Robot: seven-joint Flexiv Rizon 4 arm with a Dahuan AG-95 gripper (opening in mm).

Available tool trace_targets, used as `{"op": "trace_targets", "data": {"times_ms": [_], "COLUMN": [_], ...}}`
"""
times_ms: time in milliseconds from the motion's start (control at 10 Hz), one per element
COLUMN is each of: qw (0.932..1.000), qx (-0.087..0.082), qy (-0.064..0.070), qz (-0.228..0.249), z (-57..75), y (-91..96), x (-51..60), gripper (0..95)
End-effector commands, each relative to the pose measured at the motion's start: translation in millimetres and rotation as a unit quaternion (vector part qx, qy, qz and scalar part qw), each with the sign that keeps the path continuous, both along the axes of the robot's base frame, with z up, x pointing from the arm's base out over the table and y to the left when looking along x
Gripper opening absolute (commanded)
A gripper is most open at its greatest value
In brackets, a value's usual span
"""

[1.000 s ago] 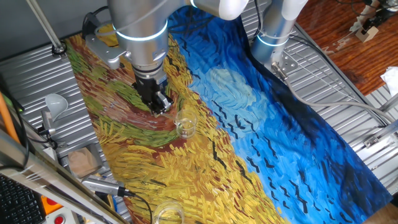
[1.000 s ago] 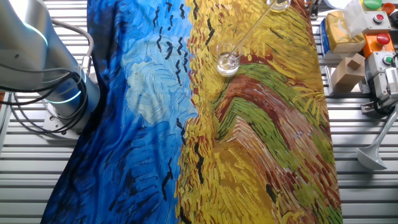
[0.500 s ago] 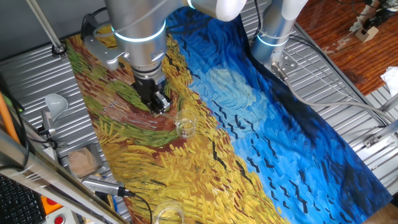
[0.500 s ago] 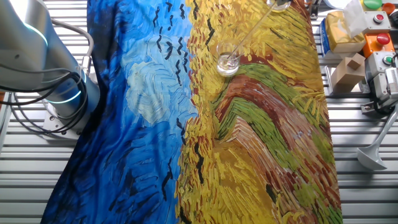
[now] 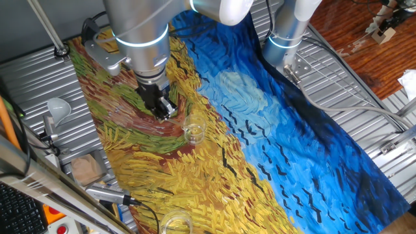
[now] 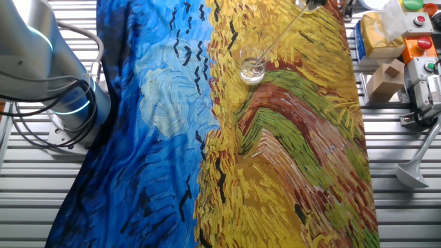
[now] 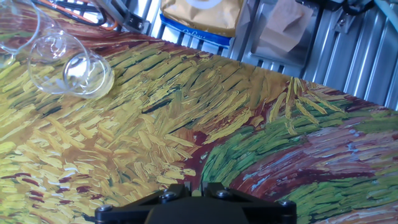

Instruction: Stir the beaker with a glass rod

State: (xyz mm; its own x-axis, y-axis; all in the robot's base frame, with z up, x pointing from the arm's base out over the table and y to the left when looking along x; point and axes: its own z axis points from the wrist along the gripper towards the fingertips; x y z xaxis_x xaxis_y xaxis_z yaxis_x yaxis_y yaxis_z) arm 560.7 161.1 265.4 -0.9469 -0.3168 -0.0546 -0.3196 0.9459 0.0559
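Observation:
The beaker (image 5: pixel 194 132) stands upright on the painted cloth, and it also shows in the other fixed view (image 6: pixel 252 67) and at the upper left of the hand view (image 7: pixel 74 67). The glass rod (image 6: pixel 279 36) is a thin clear line that slants from inside the beaker up to my gripper. My gripper (image 5: pixel 165 112) hangs over the cloth, just left of the beaker, shut on the rod's upper end. In the hand view the jaws (image 7: pixel 194 186) stand almost together, and the rod does not show there.
A wider clear glass vessel (image 5: pixel 175 223) stands at the cloth's near edge, also in the hand view (image 7: pixel 13 28). A white funnel (image 5: pixel 57 107), a cardboard box (image 5: pixel 86 169) and a grey metal pole (image 5: pixel 45 26) are on the left. The arm's base (image 5: pixel 286 32) stands behind.
My arm and gripper have shifted slightly left, away from the beaker. The rod's top has moved with them, so it leans a little more. The beaker has stayed in place.

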Motion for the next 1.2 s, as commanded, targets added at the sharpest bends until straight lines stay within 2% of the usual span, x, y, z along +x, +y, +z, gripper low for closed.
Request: {"op": "trace_targets", "data": {"times_ms": [100, 1200], "qw": [1.0, 1.0], "qx": [0.0, 0.0], "qy": [0.002, 0.002], "qz": [-0.001, 0.003], "z": [-1.1, -9.2], "y": [-0.5, -3.9], "x": [1.4, 6.0], "gripper": [0.0, 0.0]}}
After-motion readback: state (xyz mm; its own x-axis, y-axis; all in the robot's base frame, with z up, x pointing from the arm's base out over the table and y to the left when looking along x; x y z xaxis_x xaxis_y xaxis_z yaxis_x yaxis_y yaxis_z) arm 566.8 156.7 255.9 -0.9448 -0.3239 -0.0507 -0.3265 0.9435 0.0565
